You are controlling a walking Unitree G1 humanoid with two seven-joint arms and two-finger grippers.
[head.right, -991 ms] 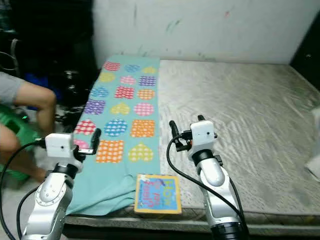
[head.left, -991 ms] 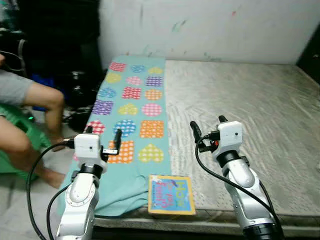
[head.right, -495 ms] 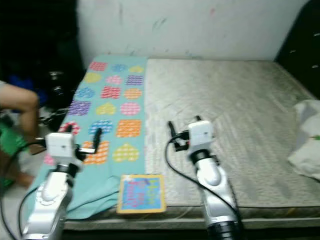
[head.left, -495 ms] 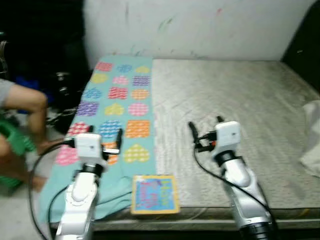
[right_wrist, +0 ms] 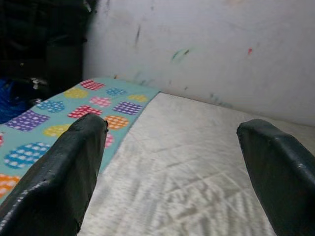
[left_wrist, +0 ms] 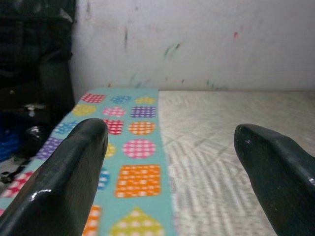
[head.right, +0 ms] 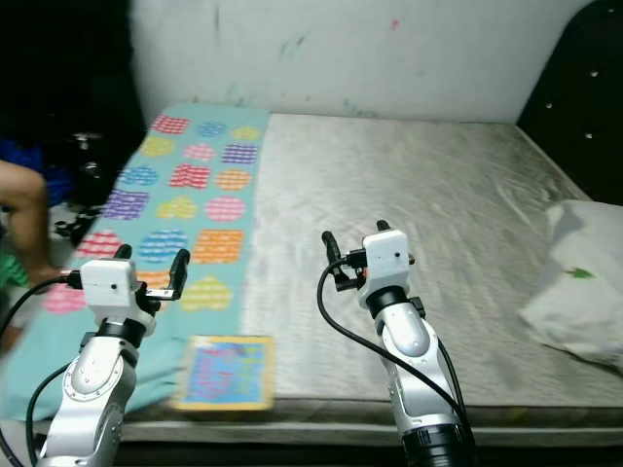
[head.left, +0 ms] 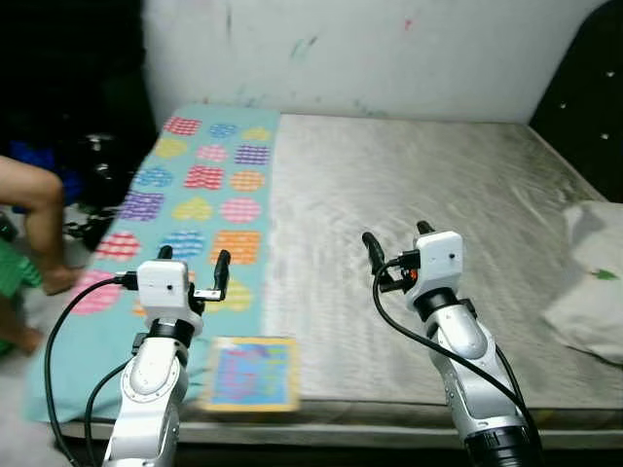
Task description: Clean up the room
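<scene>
In front of me is a bare grey mattress (head.left: 428,185) that takes up most of what I see, running back to a scuffed white wall (head.left: 370,49). Along its left side lies a teal blanket (head.left: 200,195) printed with bright checked hearts and circles, its near end drooping over the mattress edge toward the floor. Out at the far right sits a white pillow (head.left: 589,282), partly cut off by the edge of my view. At the near edge, half on the blanket, lies a colourful book (head.left: 251,373), blurred so I cannot read its cover. A person's bare leg (head.left: 34,209) shows at the far left beside the bed, near some dark clutter. Both my arms are raised over the near edge: my left claw (head.left: 191,263) hangs above the blanket just behind the book, my right claw (head.left: 394,243) hangs above the bare mattress, and each has its two fingers spread wide with nothing between them. I judge the pillow the likeliest thing to tidy first, but the book is the risky one: it lies flat and close to the edge, so a shallow pinch could skid it off onto the floor. The loose blanket could also bunch up under my fingers, and a wide leftward swing could come too near the person.
</scene>
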